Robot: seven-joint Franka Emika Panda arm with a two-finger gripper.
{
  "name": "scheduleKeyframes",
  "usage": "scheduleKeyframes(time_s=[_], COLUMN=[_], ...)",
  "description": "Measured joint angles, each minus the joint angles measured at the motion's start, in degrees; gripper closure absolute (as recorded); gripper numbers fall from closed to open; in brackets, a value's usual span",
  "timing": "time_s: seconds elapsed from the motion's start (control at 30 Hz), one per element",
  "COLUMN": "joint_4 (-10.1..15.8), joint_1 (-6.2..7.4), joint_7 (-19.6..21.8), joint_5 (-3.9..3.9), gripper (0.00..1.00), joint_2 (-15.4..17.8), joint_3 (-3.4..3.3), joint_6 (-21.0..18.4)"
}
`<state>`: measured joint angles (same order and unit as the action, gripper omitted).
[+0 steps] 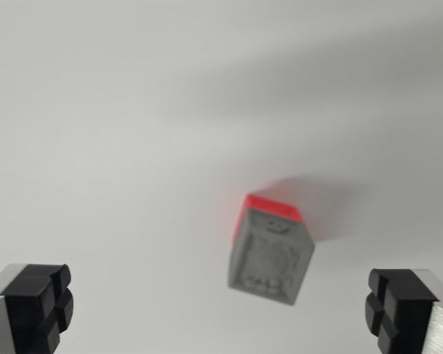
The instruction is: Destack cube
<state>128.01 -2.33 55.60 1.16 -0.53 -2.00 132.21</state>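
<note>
A grey cube [272, 257] with an embossed top face stands on a red cube [267, 207], of which only the far edge and left side show beneath it. The stack rests on a white surface [133, 133], right of the wrist view's middle. My gripper [218, 310] is open, with its black fingertips [40, 306] at the bottom left and bottom right corners. The stack lies ahead of the fingers, closer to the right one, and nothing is between them. The picture is slightly blurred.
</note>
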Motion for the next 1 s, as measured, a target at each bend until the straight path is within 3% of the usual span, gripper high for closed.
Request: scheduleKeyframes(time_s=[1.0], joint_4=[15.31], joint_1=[-0.02], joint_7=[8.10], joint_5=[-0.54], gripper=[0.00], joint_2=[-1.48], joint_3=[-1.58], joint_6=[13.37])
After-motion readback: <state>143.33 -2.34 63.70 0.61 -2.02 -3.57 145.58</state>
